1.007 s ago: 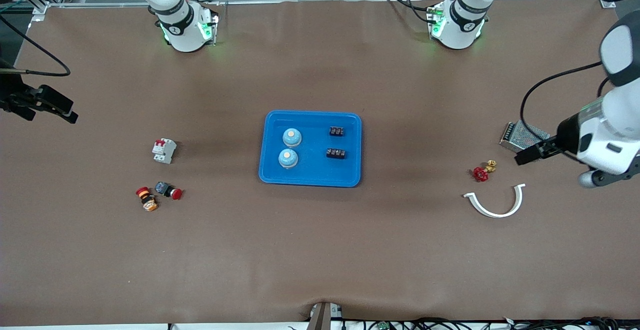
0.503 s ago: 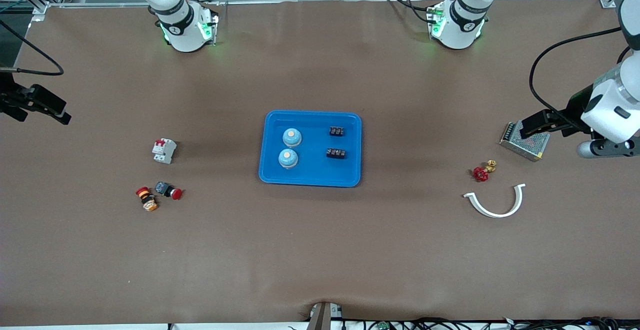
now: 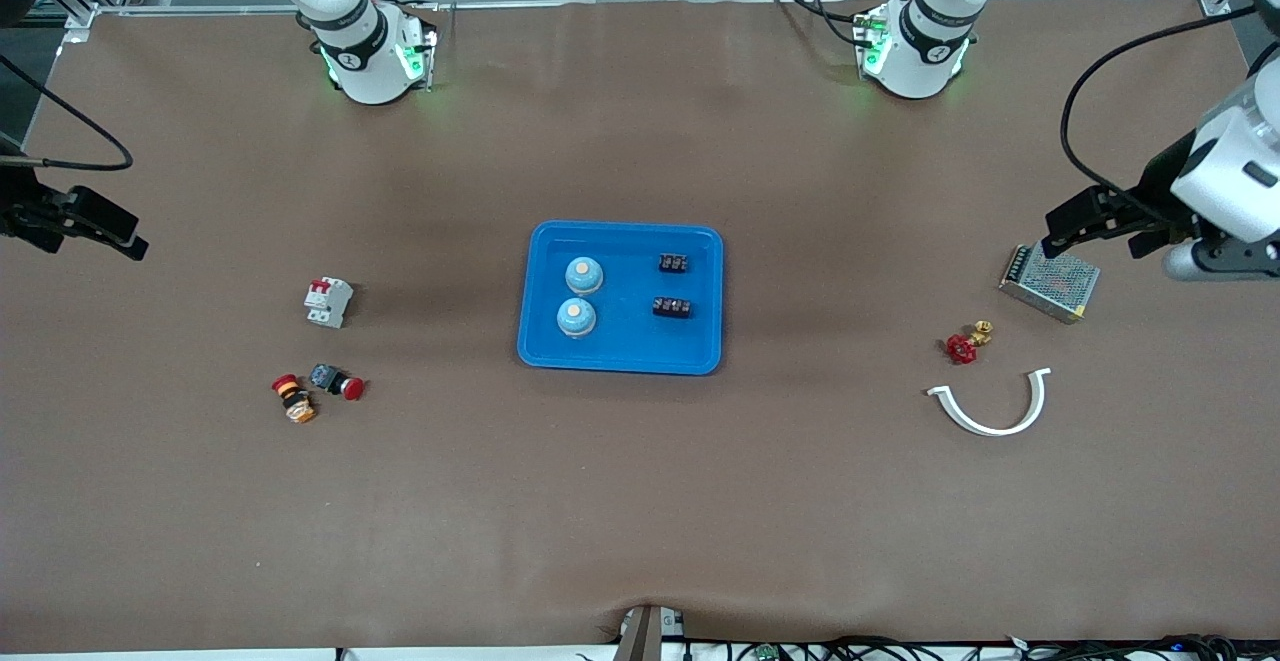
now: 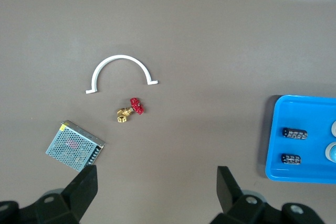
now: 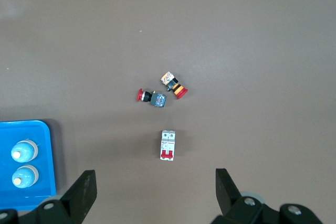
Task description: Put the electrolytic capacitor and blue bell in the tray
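Observation:
The bright-blue tray point(image 3: 630, 339) lies at the table's middle. Two blue bells point(image 3: 583, 275) point(image 3: 576, 317) stand in it toward the right arm's end. Two small black ribbed parts point(image 3: 673, 263) point(image 3: 672, 308) lie in it toward the left arm's end. My left gripper point(image 3: 1092, 239) is open and empty, in the air over a metal mesh box point(image 3: 1050, 281). My right gripper point(image 3: 95, 239) is open and empty, in the air over the table's edge at the right arm's end. The tray also shows in the left wrist view point(image 4: 315, 114) and in the right wrist view point(image 5: 48, 171).
A red-handled brass valve point(image 3: 966, 343) and a white curved clip point(image 3: 992, 411) lie near the metal box. A white circuit breaker point(image 3: 328, 301) and two red push buttons point(image 3: 338, 382) point(image 3: 293, 397) lie toward the right arm's end.
My left gripper has moved away from the front camera, from beside the valve to over the metal mesh box. My right gripper has barely shifted. Nothing on the table has moved.

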`<state>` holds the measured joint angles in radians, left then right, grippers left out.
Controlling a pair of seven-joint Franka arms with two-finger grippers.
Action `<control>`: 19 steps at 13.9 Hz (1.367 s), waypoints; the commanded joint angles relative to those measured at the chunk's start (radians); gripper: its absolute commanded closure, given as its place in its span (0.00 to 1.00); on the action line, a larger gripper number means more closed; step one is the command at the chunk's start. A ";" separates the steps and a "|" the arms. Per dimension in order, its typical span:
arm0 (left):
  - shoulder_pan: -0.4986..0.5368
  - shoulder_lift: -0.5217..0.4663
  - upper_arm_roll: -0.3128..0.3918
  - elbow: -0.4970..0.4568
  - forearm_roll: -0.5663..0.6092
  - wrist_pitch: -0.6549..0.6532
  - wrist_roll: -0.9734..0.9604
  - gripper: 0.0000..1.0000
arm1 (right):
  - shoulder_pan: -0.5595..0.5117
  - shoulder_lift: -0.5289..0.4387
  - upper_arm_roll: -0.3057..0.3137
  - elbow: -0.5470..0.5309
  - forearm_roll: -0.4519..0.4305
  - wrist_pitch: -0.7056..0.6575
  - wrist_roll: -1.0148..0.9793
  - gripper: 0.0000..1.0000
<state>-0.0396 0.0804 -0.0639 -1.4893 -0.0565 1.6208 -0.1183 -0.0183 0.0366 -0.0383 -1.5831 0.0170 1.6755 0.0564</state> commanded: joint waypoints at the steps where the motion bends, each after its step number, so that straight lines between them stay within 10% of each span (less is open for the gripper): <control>1: -0.002 -0.011 -0.005 -0.017 0.004 0.004 0.012 0.00 | -0.015 0.022 0.011 0.031 -0.016 -0.013 0.008 0.00; 19: 0.001 -0.005 -0.016 0.018 0.037 -0.012 0.049 0.00 | -0.038 0.023 0.011 0.043 0.000 -0.023 0.013 0.00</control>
<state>-0.0306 0.0751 -0.0697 -1.4746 -0.0458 1.6199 -0.0989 -0.0470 0.0508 -0.0388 -1.5652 0.0172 1.6663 0.0564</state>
